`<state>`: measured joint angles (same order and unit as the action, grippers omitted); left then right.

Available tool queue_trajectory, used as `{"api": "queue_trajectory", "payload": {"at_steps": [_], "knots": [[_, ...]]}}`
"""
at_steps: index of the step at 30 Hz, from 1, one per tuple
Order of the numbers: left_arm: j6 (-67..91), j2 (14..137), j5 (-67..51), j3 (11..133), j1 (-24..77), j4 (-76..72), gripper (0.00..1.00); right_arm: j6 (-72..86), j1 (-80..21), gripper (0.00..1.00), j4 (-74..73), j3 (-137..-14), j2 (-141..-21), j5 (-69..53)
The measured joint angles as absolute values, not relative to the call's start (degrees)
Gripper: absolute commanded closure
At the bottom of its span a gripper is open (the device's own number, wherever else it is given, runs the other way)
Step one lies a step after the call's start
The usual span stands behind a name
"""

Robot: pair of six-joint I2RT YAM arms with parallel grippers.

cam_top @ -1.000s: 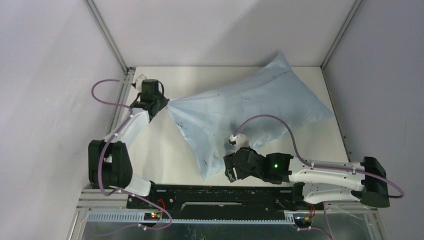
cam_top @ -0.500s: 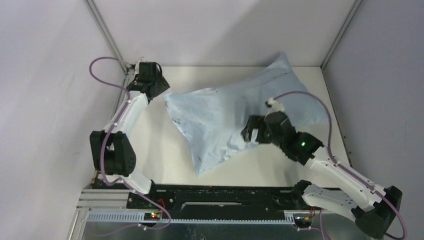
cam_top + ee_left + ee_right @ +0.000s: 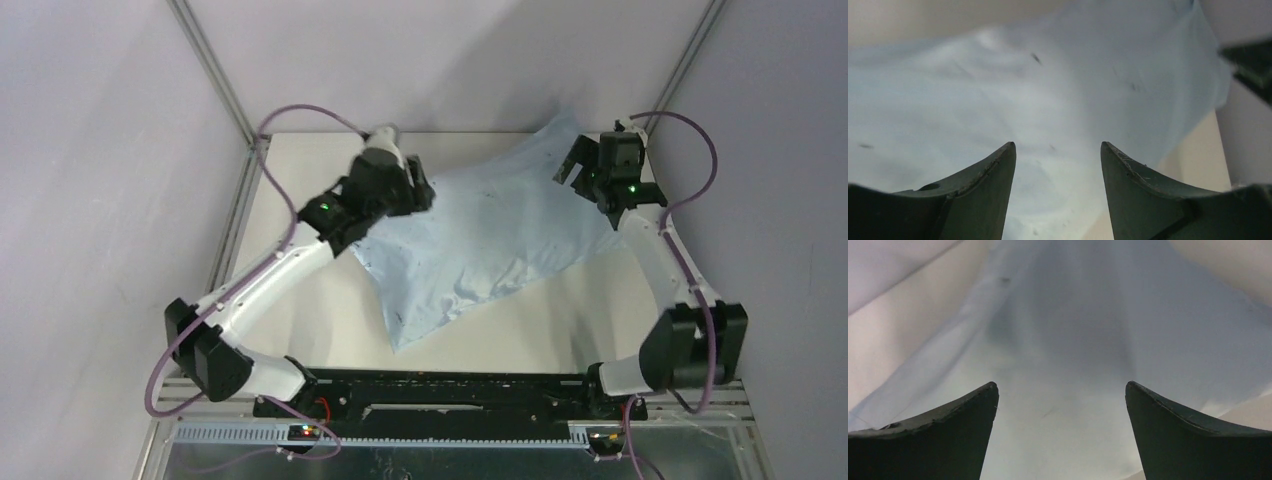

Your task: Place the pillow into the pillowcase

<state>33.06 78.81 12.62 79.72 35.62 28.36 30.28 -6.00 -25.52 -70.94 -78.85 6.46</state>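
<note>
The light blue pillowcase (image 3: 480, 240) lies flat and wrinkled, slanting across the table from the near middle to the far right corner. The pillow is hidden; no white fabric shows in any view. My left gripper (image 3: 422, 190) hovers open over the case's far left edge. In the left wrist view the left gripper (image 3: 1058, 145) has mostly the speckled blue pillowcase (image 3: 1048, 85) showing beyond its fingers. My right gripper (image 3: 572, 167) stands open above the case's far right corner. The right wrist view has the right gripper (image 3: 1062, 385) with its fingers wide apart over the pillowcase (image 3: 1073, 335), gripping nothing.
The white table (image 3: 330, 305) is boxed in by pale walls, with metal posts (image 3: 215, 75) at the far corners. A black rail (image 3: 430, 395) carries both arm bases at the near edge. Purple cables loop above both arms.
My left gripper let go of the case's left corner and swung right over the fabric. The right arm swept from the near edge to the far right corner, its jaws widening.
</note>
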Motion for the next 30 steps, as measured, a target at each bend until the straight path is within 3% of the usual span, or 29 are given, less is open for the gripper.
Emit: {"api": "queue_trajectory", "payload": {"at_steps": [4, 8, 14, 21, 24, 28, 30], "knots": [[35.4, 81.5, 9.2, 73.9, 42.6, 25.4, 0.35, 29.6, -2.3, 0.00, -25.7, -71.2, -86.1, 6.3], [38.6, 83.9, 7.7, 66.1, 43.2, 23.1, 0.36, 29.5, -3.7, 0.00, -25.9, -70.2, -88.8, 6.5], [41.0, 79.8, 7.3, 58.0, 33.3, 20.2, 0.37, 32.6, -13.6, 0.00, -22.6, -61.4, -81.5, 8.4], [39.4, 76.2, 9.9, 57.2, 22.3, 21.5, 0.36, 36.7, -22.7, 0.00, -22.9, -53.6, -70.0, 5.7], [37.8, 74.9, 10.3, 57.6, 22.5, 23.6, 0.32, 36.6, -20.0, 0.00, -24.6, -53.4, -66.9, 4.1], [34.2, 71.6, 10.2, 58.6, 22.9, 27.6, 0.02, 35.0, -16.4, 0.00, -28.9, -54.5, -61.6, 1.9], [32.1, 69.1, 10.4, 59.9, 23.8, 30.2, 0.00, 33.9, -15.7, 0.00, -31.0, -56.1, -58.8, 0.3]]}}
